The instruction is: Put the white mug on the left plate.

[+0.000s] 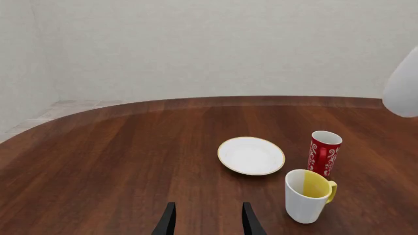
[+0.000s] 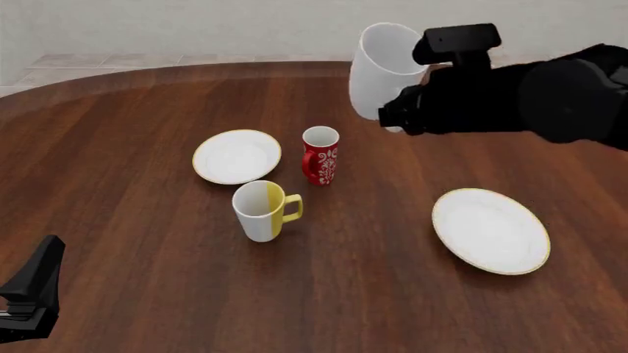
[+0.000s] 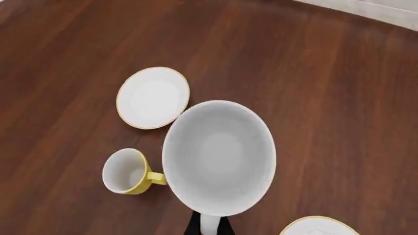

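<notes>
The white mug (image 2: pixel 378 70) hangs well above the table, a little tilted, with my right gripper (image 2: pixel 402 112) shut on its handle side. From the right wrist view I look down into its open mouth (image 3: pixel 219 156), and the two fingers close on the handle (image 3: pixel 209 226). The left plate (image 2: pixel 235 156) lies on the table to the left of and below the mug, bare; it also shows in the wrist views (image 3: pixel 152 97) (image 1: pixel 251 155). My left gripper (image 1: pixel 207 221) is open and empty, low at the table's near left (image 2: pixel 34 290).
A white-and-yellow mug (image 2: pixel 263 209) stands just in front of the left plate. A small red patterned mug (image 2: pixel 321 154) stands right of that plate, under the lifted mug's path. The larger gold-rimmed plate (image 2: pixel 490 229) lies at the near right.
</notes>
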Motion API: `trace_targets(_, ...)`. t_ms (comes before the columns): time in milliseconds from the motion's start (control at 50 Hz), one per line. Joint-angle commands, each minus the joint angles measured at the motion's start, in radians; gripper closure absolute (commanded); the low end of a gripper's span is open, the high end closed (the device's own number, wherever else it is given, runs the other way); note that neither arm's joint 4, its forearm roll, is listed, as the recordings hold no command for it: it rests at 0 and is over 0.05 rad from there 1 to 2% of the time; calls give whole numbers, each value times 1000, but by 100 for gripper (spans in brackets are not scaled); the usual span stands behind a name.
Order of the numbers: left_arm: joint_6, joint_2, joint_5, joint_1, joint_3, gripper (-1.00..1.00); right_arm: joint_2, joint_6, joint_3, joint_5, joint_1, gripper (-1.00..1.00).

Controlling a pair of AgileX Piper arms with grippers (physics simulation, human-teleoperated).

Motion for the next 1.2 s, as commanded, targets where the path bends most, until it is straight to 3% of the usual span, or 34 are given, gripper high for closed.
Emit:
trace_targets(20, 0, 0, 0, 0, 0, -100, 88, -37, -161, 22, 26, 100)
trace_targets(300, 0, 0, 0, 0, 0, -100, 270, -20, -327, 9, 112, 100)
trace_targets(660, 0, 0, 0, 0, 0, -100, 486, -32, -581, 90, 194, 100)
trace_targets(920, 0, 0, 0, 0, 0, -100, 652, -29, -797, 153, 211, 100)
trace_targets(1200, 0, 0, 0, 0, 0, -100, 790, -25, -954, 201, 243, 100)
